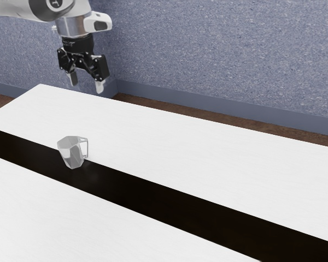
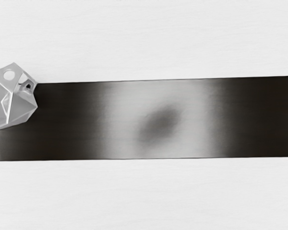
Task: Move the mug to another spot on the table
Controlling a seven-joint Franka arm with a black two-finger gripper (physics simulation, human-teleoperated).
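Note:
A small grey faceted mug (image 1: 72, 151) stands upright on the white table (image 1: 197, 147), at the edge of a black stripe (image 1: 169, 204), its handle toward the exterior view's right. My gripper (image 1: 86, 83) hangs high above the table's far left corner, well above and behind the mug, open with nothing between its fingers. In the wrist view the mug (image 2: 10, 96) sits at the stripe's (image 2: 182, 117) edge, far off to one side of my hand.
The black stripe runs diagonally across the white table. A blue-grey wall (image 1: 218, 49) with a skirting board stands behind the table, and brown floor (image 1: 208, 115) shows between them.

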